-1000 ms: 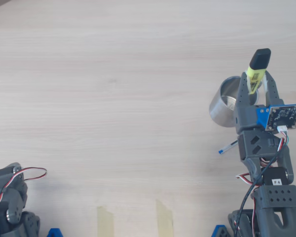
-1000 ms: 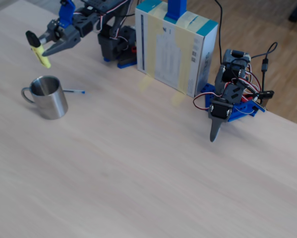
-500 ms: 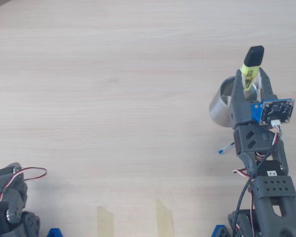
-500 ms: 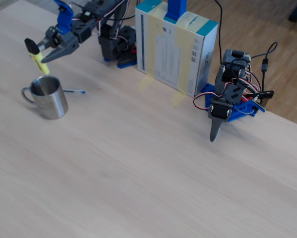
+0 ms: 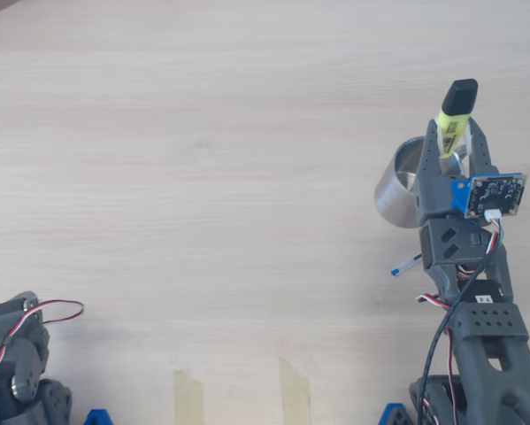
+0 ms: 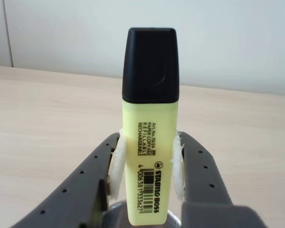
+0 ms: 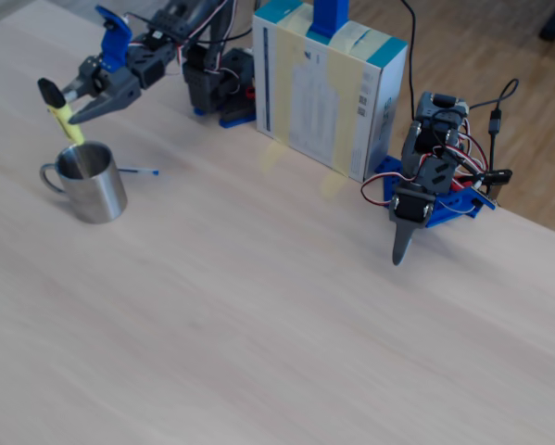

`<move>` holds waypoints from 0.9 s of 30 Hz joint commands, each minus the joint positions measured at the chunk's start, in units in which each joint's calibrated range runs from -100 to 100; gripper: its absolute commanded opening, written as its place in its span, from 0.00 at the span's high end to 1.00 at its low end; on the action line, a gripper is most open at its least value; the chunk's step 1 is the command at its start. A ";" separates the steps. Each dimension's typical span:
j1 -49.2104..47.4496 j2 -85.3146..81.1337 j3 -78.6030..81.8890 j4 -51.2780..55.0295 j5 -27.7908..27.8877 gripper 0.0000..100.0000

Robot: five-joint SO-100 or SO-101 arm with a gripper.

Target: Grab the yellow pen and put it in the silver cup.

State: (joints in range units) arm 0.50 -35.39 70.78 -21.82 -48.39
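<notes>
Wooden table (image 5: 203, 177): one yellow pen (image 6: 149, 142), one silver cup (image 7: 92, 181).

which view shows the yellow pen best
The wrist view: the yellow pen fills the frame, black cap up, barcode label readable, pinched in the claw. In the overhead view it is small above the cup; in the fixed view, a tiny yellow sliver.

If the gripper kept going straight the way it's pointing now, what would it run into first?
Probably nothing on the table. The gripper points level, higher than the silver cup, so the yellow pen it holds would pass over the rim. Depth is hard to judge.
</notes>
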 commanded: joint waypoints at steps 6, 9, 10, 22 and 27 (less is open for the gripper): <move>-0.07 4.55 -1.08 -0.96 0.37 0.98; -0.07 6.05 -0.99 -2.77 0.37 0.98; -0.07 6.55 -0.72 -3.80 0.37 0.98; -0.07 10.95 -0.35 -5.68 0.37 0.98; -0.07 12.11 -0.26 -5.17 0.37 0.98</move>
State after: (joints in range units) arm 0.08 -23.47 70.78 -26.61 -48.39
